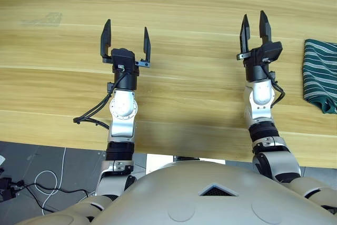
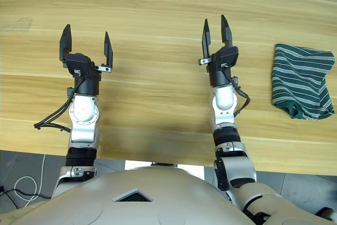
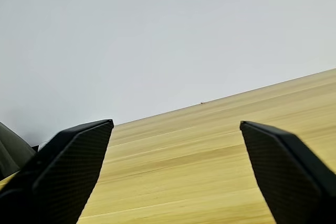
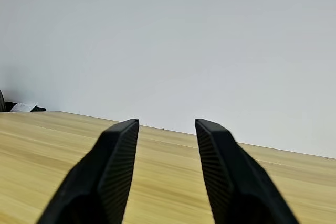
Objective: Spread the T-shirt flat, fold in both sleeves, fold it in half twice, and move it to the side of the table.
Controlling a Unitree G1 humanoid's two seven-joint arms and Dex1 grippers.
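Observation:
The T-shirt (image 2: pixel 304 80), dark green with thin white stripes, lies folded into a small bundle at the right side of the wooden table (image 2: pixel 158 3). My right gripper (image 2: pixel 217 28) hovers over the table to the left of the bundle, apart from it, its fingers open and holding nothing. My left gripper (image 1: pixel 126 37) is over the table's left half, far from the shirt, with its fingers spread wide and nothing between them. Both wrist views look along the tabletop (image 3: pixel 210 145) past the black fingers (image 4: pixel 115 166) to a pale wall.
The table's near edge (image 2: pixel 158 154) runs just in front of my body. Cables (image 1: pixel 37 183) lie on the grey floor below it at the left. A dark object (image 4: pixel 21 108) sits at the table's far end in the right wrist view.

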